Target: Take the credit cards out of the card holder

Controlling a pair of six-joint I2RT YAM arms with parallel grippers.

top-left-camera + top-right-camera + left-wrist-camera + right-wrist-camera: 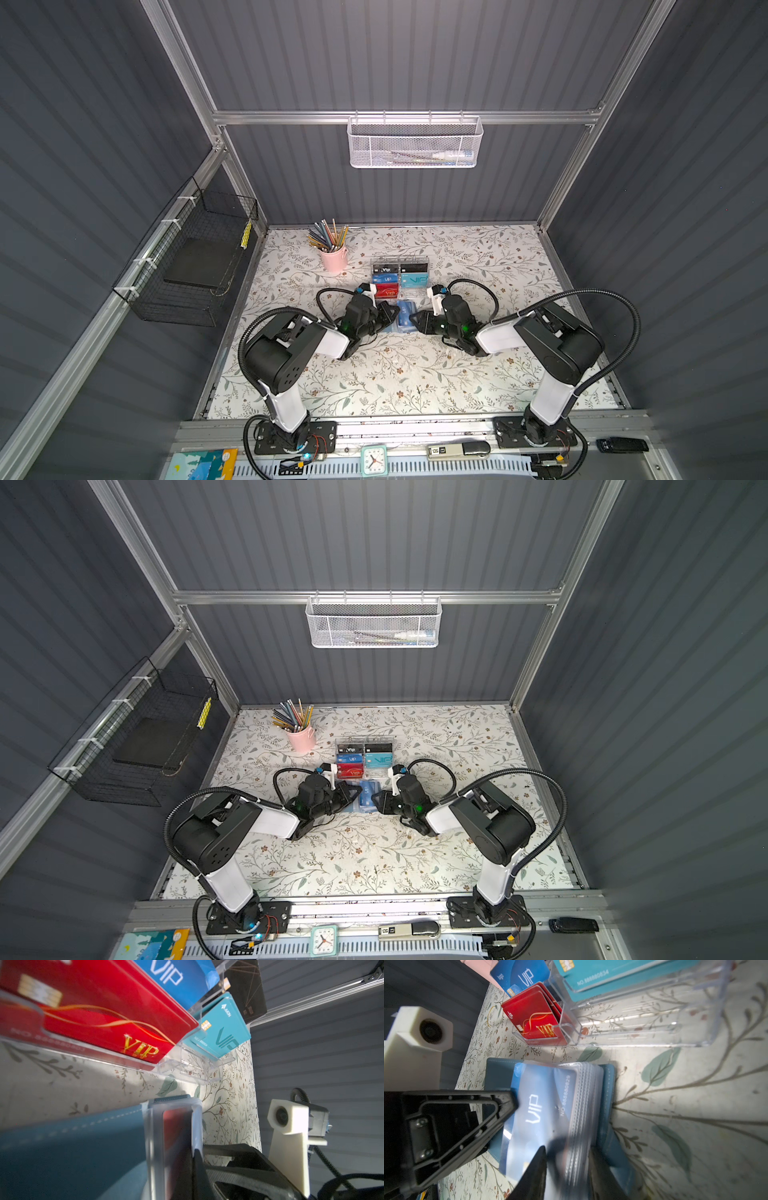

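The card holder (pixel 406 316) is lying open on the flowered table (pixel 374 374), just in front of the clear rack (pixel 400 275) of VIP cards, on the side of the rack that faces the arms' bases. The two are not touching, and a thin strip of cloth is showing between them. The holder's long side is running straight away from the rack, so the arms are coming at it across its short way, one from each long edge.

The blue card (pixel 537 1093) is lying face up inside the top one of the clear sleeves (pixel 583 1093), its long side also pointing away from the rack. I am not seeing a white card anywhere.

The left gripper (pixel 509 1098) is sitting shut on the edge of the blue card. Its tip is resting at the card's long edge on that arm's own side. The right gripper (pixel 568 1155) is reaching in from the opposite edge with its fingers (pixel 535 1169) standing apart. One is over the top sleeve and the other is past the stacked sleeve edges. That end is blurred, so I cannot tell whether they are pinching the stack or only straddling it.

To my eye the right arm is steadying the holder while the left is drawing the card out of the sleeve. The coming pull is depending on which edge the sleeve opens at, and that is the one on the left arm's side.
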